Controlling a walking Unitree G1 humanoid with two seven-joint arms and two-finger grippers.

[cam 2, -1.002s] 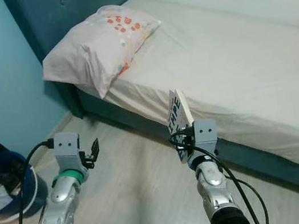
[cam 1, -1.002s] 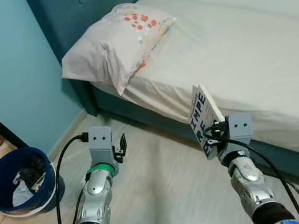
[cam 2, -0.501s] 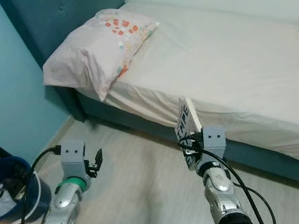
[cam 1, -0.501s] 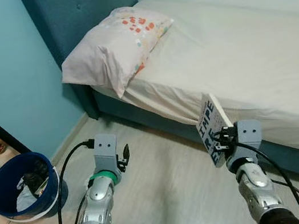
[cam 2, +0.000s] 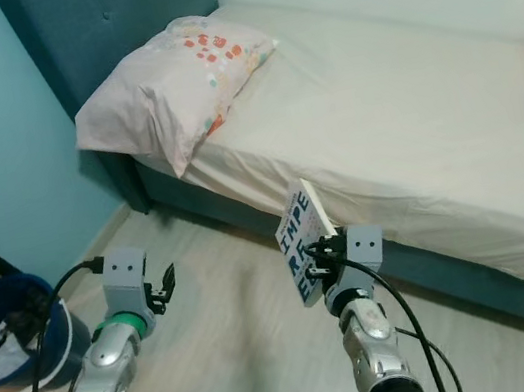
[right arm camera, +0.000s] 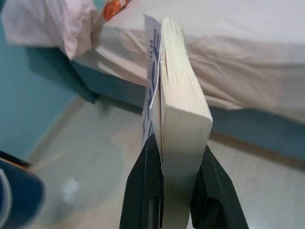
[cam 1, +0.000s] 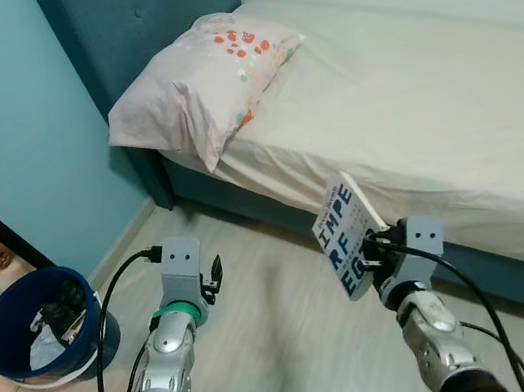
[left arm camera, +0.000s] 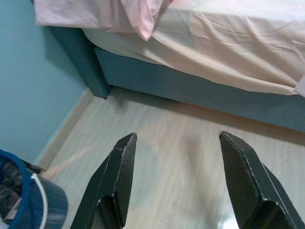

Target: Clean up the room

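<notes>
Head views: the right gripper (cam 1: 366, 257) holds a book (cam 1: 343, 240) upright above the floor (cam 1: 285, 324), just near of the bed (cam 1: 409, 109). Left wrist view: the left gripper (left arm camera: 175, 179) hovers over bare floor, fingers (left arm camera: 119, 179) spread apart, near a blue bin (left arm camera: 21, 205). Right wrist view: both fingers (right arm camera: 143, 191) are clamped on the book's sides.

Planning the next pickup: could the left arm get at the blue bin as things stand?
Probably yes: the left tool is open and empty, with bare floor between it and the blue bin to its left.
</notes>
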